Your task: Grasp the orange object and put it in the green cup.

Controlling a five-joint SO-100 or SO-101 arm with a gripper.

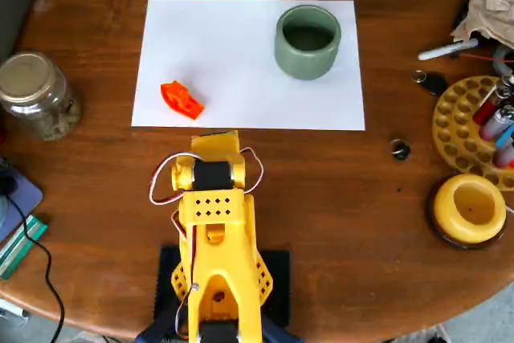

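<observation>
Here the green cup (307,41) holds nothing visible; the orange object (181,99) lies slanting upper-left to lower-right; the jaws' state can't be told.

Glass jar (34,92) left, white paper (233,54) centre, yellow holder (470,208) right

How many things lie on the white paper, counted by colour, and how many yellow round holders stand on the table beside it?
Orange: 1, the orange object on the white paper
Green: 1, the green cup on the paper
Yellow: 2, the perforated holder and the solid round holder, both on the bare table
Total: 4
</observation>
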